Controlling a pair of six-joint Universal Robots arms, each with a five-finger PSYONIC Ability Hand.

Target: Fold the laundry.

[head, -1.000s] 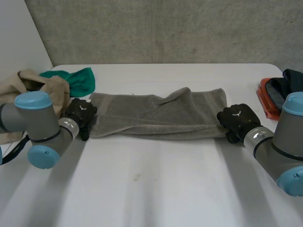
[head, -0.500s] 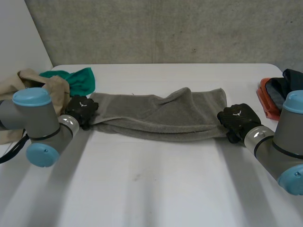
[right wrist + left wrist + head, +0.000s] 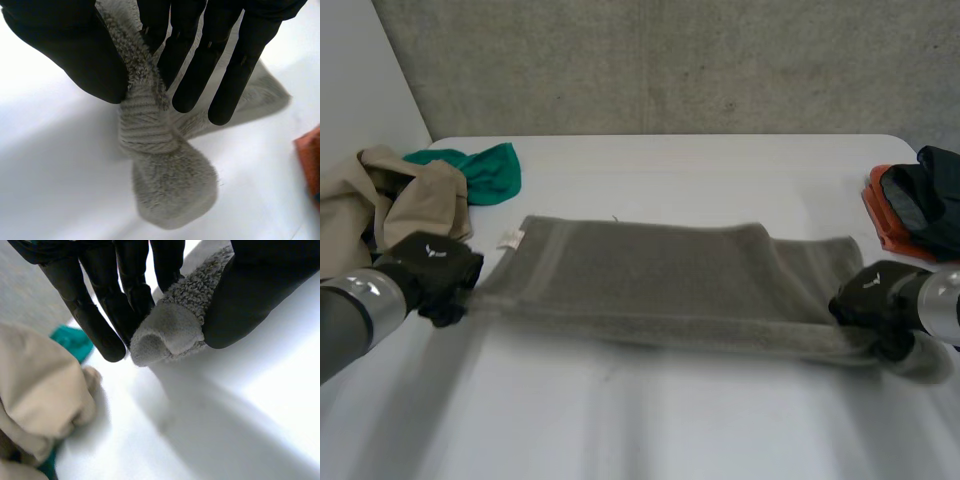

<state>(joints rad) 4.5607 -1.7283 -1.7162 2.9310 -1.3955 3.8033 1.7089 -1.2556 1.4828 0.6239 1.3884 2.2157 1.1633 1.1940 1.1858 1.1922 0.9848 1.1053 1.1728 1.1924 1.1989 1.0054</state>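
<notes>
Left wrist view: grey towel (image 3: 170,332) corner pinched between fingers (image 3: 102,320) and thumb (image 3: 255,295).

Head view: high, facing table (image 3: 670,420); wrist views close (sharing towel (image 3: 660,275) ends).

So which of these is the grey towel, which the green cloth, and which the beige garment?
grey towel (image 3: 650,270): head view, on the middle of its spread surface.
green cloth (image 3: 485,170): head view, on the middle of the bunched heap.
beige garment (image 3: 410,195): head view, on its upper fold beside the green cloth.
</notes>
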